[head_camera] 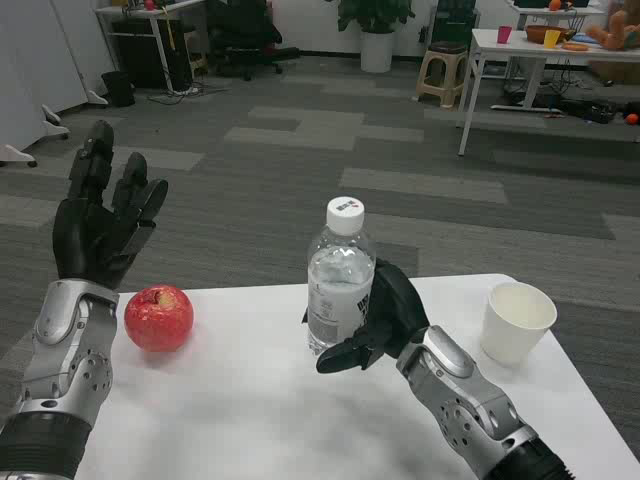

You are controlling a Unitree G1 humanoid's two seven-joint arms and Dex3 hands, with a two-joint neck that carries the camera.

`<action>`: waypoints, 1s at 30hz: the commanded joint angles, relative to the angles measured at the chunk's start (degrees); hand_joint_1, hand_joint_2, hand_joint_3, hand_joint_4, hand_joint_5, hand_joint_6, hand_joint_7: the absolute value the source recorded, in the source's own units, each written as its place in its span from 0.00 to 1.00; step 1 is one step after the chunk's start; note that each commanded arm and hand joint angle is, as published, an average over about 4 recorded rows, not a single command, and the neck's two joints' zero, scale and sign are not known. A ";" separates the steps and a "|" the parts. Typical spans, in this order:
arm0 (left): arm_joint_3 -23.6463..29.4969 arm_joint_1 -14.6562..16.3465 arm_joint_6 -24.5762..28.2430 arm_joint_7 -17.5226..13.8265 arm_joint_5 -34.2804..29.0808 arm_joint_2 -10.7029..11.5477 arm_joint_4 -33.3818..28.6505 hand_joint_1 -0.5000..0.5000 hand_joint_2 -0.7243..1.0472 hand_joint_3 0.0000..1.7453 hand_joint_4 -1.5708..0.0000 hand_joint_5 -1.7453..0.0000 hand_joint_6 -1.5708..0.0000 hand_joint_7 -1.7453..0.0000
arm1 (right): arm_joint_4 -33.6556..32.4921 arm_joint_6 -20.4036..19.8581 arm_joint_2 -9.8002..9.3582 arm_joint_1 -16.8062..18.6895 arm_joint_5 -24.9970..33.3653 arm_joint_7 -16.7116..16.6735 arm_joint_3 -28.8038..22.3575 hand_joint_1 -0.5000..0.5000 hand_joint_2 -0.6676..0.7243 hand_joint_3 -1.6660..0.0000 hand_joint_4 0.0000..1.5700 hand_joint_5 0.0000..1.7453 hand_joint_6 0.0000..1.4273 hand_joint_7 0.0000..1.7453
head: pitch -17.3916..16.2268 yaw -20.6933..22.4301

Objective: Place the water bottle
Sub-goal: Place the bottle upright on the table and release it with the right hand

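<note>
The right hand is wrapped around the lower part of the water bottle, holding it from the bottle's right side, fingers curled round the back. The bottle stands upright, its long axis vertical and white cap on top, its base at or very near the counter; whether it fully rests there I cannot tell. The left hand is raised well left of the bottle, fingers spread, holding nothing. An apple lies left of the bottle, a paper cup to its right. Releasing falls to the right hand, and should leave the bottle standing.
</note>
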 commanded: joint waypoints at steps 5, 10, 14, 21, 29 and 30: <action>-0.14 0.10 -1.04 -0.13 0.19 -0.28 -0.77 0.00 1.00 0.05 1.00 1.00 1.00 1.00 | -3.10 -1.65 -1.37 0.79 -1.14 0.38 -0.85 0.75 0.59 0.81 0.81 0.94 0.39 0.92 | -0.21 0.25; -0.14 0.17 -1.04 -0.09 0.19 -0.28 -0.77 0.00 1.00 0.05 1.00 1.00 1.00 1.00 | -3.10 -1.65 -1.37 0.86 -1.14 0.44 -0.83 0.75 0.59 0.81 0.81 0.94 0.39 0.92 | -0.32 0.15; -0.20 0.17 -1.04 -0.07 0.19 -0.28 -0.77 0.00 1.00 0.05 1.00 1.00 1.00 1.00 | -3.10 -1.65 -1.37 0.86 -1.14 0.46 -0.88 0.75 0.59 0.81 0.82 0.94 0.39 0.92 | -0.39 0.11; -0.22 0.17 -1.04 -0.04 0.19 -0.28 -0.77 0.00 1.00 0.05 1.00 1.00 1.00 1.00 | -2.51 -1.65 -1.35 0.86 -1.14 0.66 -1.16 0.75 0.59 0.81 0.82 0.93 0.40 0.92 | -0.35 -0.02; -0.11 0.23 -1.04 -0.04 0.19 -0.28 -0.77 0.00 1.00 0.05 1.00 1.00 1.00 1.00 | 0.81 -1.69 -1.87 2.88 -6.00 3.83 -5.14 0.75 0.59 0.81 0.82 0.94 0.40 0.92 | -0.66 -0.14; -0.09 0.26 -1.04 -0.04 0.19 -0.28 -0.77 0.00 1.00 0.05 1.00 1.00 1.00 1.00 | 0.98 -1.74 -2.07 3.23 -6.64 4.31 -5.45 0.75 0.59 0.81 0.82 0.94 0.40 0.92 | -0.79 -0.31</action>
